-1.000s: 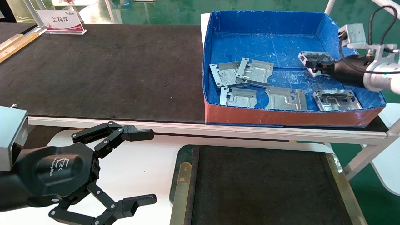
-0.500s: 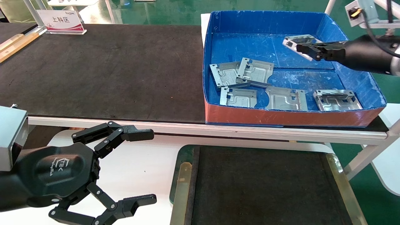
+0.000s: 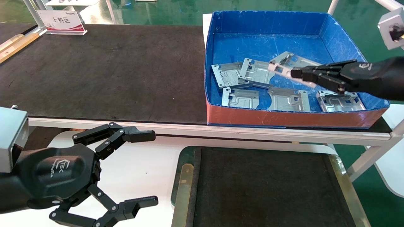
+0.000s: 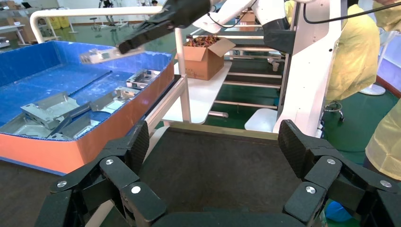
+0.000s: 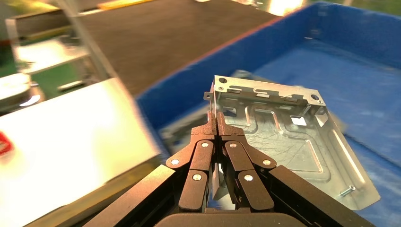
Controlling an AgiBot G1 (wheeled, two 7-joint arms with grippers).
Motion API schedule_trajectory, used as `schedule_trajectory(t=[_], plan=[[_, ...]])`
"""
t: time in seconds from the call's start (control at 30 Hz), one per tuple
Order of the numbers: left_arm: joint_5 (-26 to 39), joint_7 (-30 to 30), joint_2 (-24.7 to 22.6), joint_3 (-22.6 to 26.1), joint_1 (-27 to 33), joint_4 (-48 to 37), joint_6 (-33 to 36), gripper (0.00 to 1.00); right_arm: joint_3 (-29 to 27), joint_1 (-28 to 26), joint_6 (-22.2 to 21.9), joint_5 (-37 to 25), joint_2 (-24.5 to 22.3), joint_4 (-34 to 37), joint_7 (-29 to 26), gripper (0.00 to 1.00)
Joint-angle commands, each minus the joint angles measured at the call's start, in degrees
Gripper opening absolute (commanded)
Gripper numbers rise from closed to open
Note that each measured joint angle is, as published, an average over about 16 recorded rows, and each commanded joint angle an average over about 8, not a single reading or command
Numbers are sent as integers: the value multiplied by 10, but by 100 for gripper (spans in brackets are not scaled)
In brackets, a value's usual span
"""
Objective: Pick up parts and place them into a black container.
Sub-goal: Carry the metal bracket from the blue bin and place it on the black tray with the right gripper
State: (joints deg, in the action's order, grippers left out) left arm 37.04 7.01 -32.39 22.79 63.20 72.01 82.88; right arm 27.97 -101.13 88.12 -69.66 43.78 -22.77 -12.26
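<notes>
Nearest me: my left gripper (image 3: 143,167) parked w/ fingers spread wide, just left of the black tray (image 3: 186,176), over the white surface; nothing in it. Tray sits right below the table edge, in front of the blue box (image 3: 293,118). Box's red front wall stands btwn tray and the plates. Inside the box, five plates lie flat: two overlapping (image 3: 243,74) at left, three along the front wall (image 3: 288,99). Above them my right gripper (image 3: 295,73) reaches in from the box's right side, arm roughly level, fingers pinched tight on the edge of one plate (image 3: 285,61), held in the air, tilted, clear of the ones below. Beyond the tray's left: black mat (image 3: 104,69), sign (image 3: 61,20) at its far corner.
</notes>
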Motion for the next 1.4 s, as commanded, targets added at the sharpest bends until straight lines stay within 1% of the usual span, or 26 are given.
schedule_trajectory(t=[0.03,0.17,0.33,0.5,0.63,0.73,0.83,1.07,1.23,1.4], plan=[[0,0,0,0,0,0,0,100,-4,13,27,12,-9,-22,-8,0],[0,0,0,0,0,0,0,100,-1,76,27,73,-42,-152,-68,0],[0,0,0,0,0,0,0,100,-4,154,-5,137,-87,-319,-146,0],[0,0,0,0,0,0,0,100,-6,233,-56,162,-117,-447,-197,0],[0,0,0,0,0,0,0,100,-1,295,-100,161,-129,-512,-210,0],[0,0,0,0,0,0,0,100,6,330,-121,155,-128,-533,-205,0],[0,0,0,0,0,0,0,100,15,351,-129,146,-120,-537,-195,0],[0,0,0,0,0,0,0,100,37,372,-131,115,-91,-523,-165,0],[0,0,0,0,0,0,0,100,57,374,-126,83,-61,-489,-132,0],[0,0,0,0,0,0,0,100,78,365,-118,46,-21,-426,-86,0]])
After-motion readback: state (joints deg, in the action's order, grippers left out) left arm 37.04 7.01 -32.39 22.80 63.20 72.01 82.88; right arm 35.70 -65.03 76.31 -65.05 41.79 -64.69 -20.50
